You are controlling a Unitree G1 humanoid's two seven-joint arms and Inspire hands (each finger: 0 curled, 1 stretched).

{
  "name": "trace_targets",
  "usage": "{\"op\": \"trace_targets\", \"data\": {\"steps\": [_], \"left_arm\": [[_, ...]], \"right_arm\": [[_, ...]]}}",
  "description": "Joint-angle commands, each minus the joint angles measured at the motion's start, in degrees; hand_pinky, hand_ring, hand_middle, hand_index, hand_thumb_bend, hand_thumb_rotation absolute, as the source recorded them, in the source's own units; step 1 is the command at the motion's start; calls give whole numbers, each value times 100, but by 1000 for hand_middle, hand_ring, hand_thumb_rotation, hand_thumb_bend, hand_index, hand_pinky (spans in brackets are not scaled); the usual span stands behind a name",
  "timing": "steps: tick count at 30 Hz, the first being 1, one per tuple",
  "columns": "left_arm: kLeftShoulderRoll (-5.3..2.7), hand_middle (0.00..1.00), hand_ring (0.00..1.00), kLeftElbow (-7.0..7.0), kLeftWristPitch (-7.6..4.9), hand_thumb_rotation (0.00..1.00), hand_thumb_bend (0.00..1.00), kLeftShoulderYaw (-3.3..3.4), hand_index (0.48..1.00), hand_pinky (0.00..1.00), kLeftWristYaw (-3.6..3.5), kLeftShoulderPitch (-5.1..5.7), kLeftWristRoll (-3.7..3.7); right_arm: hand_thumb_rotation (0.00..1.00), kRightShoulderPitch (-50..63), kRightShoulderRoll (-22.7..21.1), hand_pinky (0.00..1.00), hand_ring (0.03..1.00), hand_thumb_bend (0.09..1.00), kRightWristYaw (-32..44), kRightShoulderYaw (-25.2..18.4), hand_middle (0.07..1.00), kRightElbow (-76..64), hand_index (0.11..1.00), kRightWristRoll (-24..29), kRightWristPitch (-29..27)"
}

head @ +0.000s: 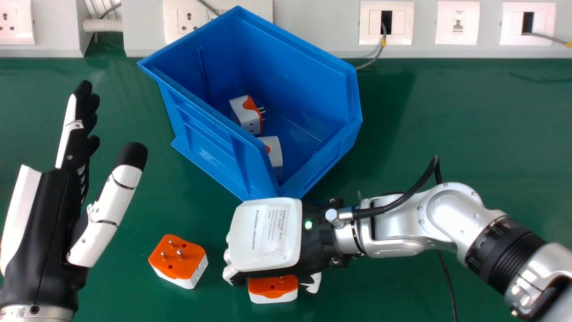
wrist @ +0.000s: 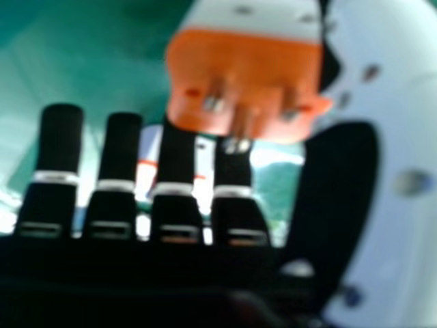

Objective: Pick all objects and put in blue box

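Grasp step, as judged: right robot hand [head: 267, 235] over plug [head: 270, 290], lower centre, fingers part open; left robot hand [head: 51, 219] idle, lower left; next, close round plug, lift clear, carry to box [head: 210, 143], upper centre

One adapter [head: 273, 296], from above and close-up.

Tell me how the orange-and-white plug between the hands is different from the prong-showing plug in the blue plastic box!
The table plug points its prongs up; the box plug points them sideways. The table plug is on the green table; the box plug, in the blue box. Both are orange and white.
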Motion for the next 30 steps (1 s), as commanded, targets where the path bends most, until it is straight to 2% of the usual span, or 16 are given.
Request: {"op": "trace_targets", "data": {"steps": [1, 7, 15, 22, 26, 27, 28, 30], "left_arm": [[7, 1000, 1000, -118, -71, 866, 618, 48, 1000, 991, 45, 12, -6], [15, 1000, 1000, -67, -101, 866, 622, 75, 1000, 994, 37, 24, -31], [8, 1000, 1000, -94, -76, 866, 636, 91, 1000, 996, 38, 45, -54], [5, 1000, 1000, -84, -59, 865, 646, 127, 1000, 997, 41, 32, -105], [2, 1000, 1000, -46, -51, 864, 653, 175, 1000, 998, 43, 22, -171], [-3, 1000, 1000, -52, -41, 864, 653, 179, 1000, 998, 44, 18, -173], [-9, 1000, 1000, -64, -29, 862, 663, 176, 1000, 998, 51, 13, -168], [-21, 1000, 1000, -74, -29, 862, 663, 171, 1000, 998, 72, 3, -148]], "right_arm": [[0, -217, 17, 537, 696, 750, -131, 31, 699, -30, 655, -16, 43], [0, -210, 21, 547, 702, 738, -57, 92, 711, 24, 669, 46, 107], [0, -188, 39, 554, 708, 735, -2, 129, 717, 115, 672, 75, 151], [1, -161, 90, 555, 705, 733, 52, 133, 711, 259, 669, 179, 182], [0, -153, 202, 553, 702, 731, 126, 95, 706, 497, 662, 352, 150], [0, -159, 223, 553, 702, 731, 138, 94, 706, 546, 662, 384, 136], [25, -157, 236, 545, 695, 688, 121, 90, 695, 587, 627, 417, 125], [25, -128, 250, 545, 695, 688, -15, 83, 695, 657, 627, 464, 126]]}}
